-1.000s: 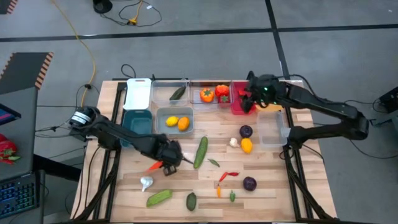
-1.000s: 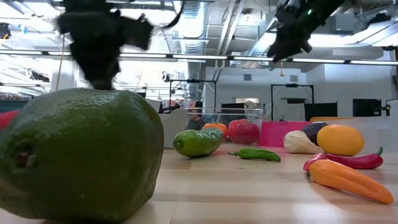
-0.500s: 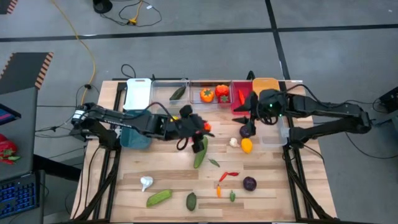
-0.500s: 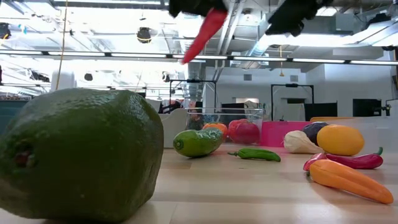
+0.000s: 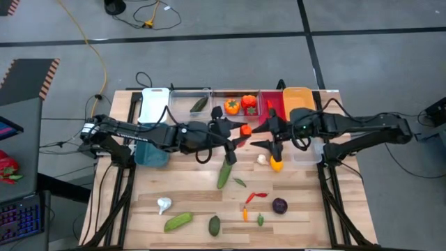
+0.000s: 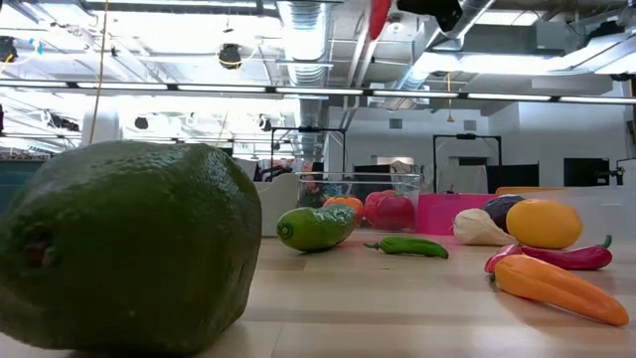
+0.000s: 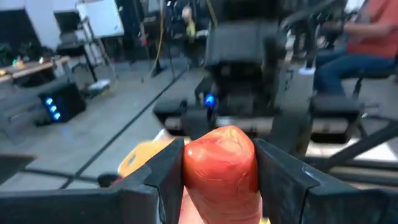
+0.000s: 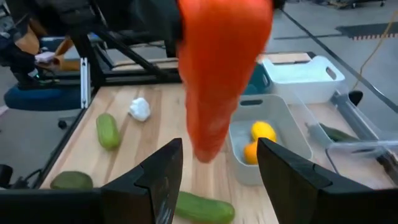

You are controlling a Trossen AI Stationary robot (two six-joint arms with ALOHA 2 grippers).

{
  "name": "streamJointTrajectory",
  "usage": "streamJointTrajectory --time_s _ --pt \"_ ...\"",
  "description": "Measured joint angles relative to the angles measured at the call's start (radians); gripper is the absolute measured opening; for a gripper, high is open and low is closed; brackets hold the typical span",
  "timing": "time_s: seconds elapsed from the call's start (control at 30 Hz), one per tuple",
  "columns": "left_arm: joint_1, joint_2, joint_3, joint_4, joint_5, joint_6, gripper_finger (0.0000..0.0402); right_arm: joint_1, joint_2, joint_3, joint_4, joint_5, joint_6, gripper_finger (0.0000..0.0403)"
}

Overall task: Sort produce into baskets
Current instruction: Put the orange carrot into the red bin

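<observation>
1. Above the table (image 5: 139,209), in front of the red tub (image 5: 265,117): left gripper (image 5: 240,134), fingers clamped on an orange-red carrot (image 5: 244,131); in the left wrist view the carrot (image 7: 219,163) sits squeezed between both fingers (image 7: 166,171).
2. Just right of the carrot, below the red tub: right gripper (image 5: 263,136), fingers apart and holding nothing; in the right wrist view the carrot (image 8: 222,68) hangs ahead of the spread fingers (image 8: 163,171).
3. Left of the red tub, along the far edge: clear tub with orange and red peppers (image 5: 231,107), clear tub with one dark cucumber (image 5: 199,104), white tub (image 5: 155,103).
4. Right of the red tub: orange tub (image 5: 297,96).
5. In front of the red tub, on the table: white garlic (image 5: 262,159) and yellow lemon (image 5: 277,164), touching.
6. Right of the carrot, in the right wrist view: grey-blue tub (image 8: 273,124) holding two yellow lemons (image 8: 262,132).
7. Near edge, well away from the red tub: long cucumber (image 5: 225,172), purple ball (image 5: 279,206), second garlic (image 5: 164,205).
</observation>
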Motion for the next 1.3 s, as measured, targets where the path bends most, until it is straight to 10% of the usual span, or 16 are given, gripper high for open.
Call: streamJointTrajectory --time_s 0.53,1.03,1.3 --pt "0.004 0.000 0.000 0.101 0.042 0.036 0.0156 0.005 0.066 0.001 0.157 -0.008 -0.001 0.0229" --pt "0.005 0.000 0.000 0.101 0.027 0.053 0.0156 0.005 0.082 0.001 0.170 -0.010 0.000 0.0110" --pt "0.009 0.000 0.000 0.102 -0.032 0.070 0.0225 -0.020 0.081 0.001 0.163 0.004 0.000 0.0128"
